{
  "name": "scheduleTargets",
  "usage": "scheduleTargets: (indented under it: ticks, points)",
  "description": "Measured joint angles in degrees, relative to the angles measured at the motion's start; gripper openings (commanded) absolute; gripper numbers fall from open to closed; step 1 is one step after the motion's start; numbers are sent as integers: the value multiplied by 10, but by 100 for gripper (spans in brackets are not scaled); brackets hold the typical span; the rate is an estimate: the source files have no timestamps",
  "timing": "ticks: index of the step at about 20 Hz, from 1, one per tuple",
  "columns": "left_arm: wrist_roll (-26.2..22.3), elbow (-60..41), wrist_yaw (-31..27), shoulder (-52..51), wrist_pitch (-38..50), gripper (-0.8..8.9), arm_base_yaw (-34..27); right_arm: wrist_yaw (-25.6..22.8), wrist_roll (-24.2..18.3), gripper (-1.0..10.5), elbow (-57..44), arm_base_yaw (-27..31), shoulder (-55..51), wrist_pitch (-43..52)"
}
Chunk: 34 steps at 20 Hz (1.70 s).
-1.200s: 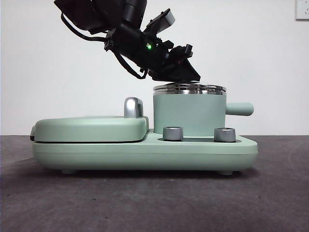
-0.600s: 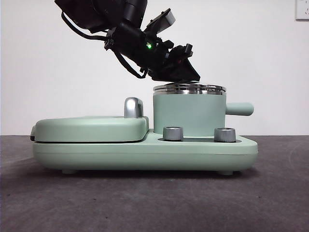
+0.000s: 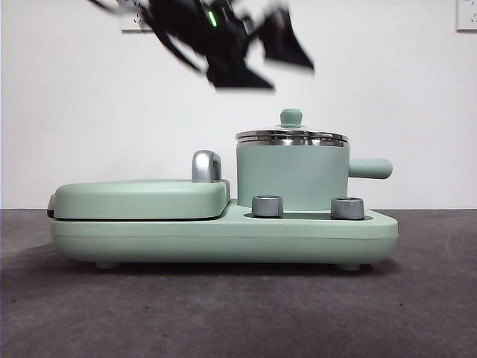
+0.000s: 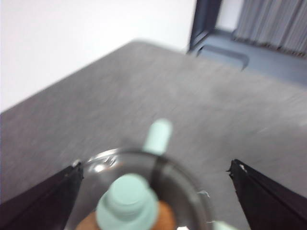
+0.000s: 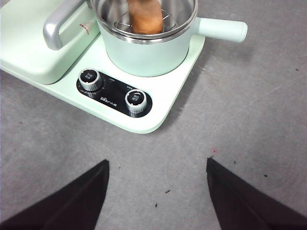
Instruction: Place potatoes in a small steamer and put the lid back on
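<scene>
Looking at the small steamer, we see the lid seated on its rim and the potatoes inside; our left gripper hangs above it, jaws spread and empty, our right gripper waits nearby, released

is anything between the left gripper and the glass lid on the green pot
Nothing visible. The round glass lid with mint-green knob sits on the mint-green steamer pot, and the left gripper hangs open in clear air above it.
</scene>
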State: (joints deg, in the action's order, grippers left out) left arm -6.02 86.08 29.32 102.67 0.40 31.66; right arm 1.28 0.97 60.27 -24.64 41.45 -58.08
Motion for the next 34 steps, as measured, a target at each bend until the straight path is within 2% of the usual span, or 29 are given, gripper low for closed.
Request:
scheduleTargets:
  ticks: [4, 6, 11, 15, 17, 20, 22, 23, 24, 25, 26, 29, 34]
  points:
    - [24, 0, 21, -79, -91, 497, -35, 0, 0, 316, 0, 0, 0, 1]
    - [31, -35, 21, -120, -116, 496, -57, 2, 0, 316, 0, 0, 0, 7]
    - [49, -207, 21, -292, -111, 495, -94, 2, 0, 316, 0, 0, 0, 9]
    - [87, -373, 19, -438, -121, 495, -122, 3, 0, 316, 0, 0, 0, 9]
    - [106, -419, 4, -505, -139, 495, -128, 10, 0, 316, 0, 0, 0, 9]
    - [116, -424, -54, -571, -202, 496, -131, 22, 0, 316, 0, 0, 0, 5]
    - [117, -424, -55, -585, -247, 495, -131, 22, 0, 316, 0, 0, 0, 0]
    - [117, -424, -55, -590, -263, 458, -131, 21, 0, 300, 0, 0, 0, 0]
    - [116, -424, -55, -596, -271, 194, -131, 20, 1, 100, 0, 0, 0, 0]
    - [117, -424, -54, -603, -274, 32, -131, 19, 3, 33, 0, 0, 0, 2]
    - [117, -424, -54, -608, -278, 6, -131, 16, 3, 18, 0, 0, 0, 10]
    - [118, -424, -54, -608, -281, 6, -131, 21, 3, 18, 0, 0, 0, 53]
    - [118, -424, -54, -608, -281, 6, -131, 20, 3, 18, 0, 0, -8, 57]
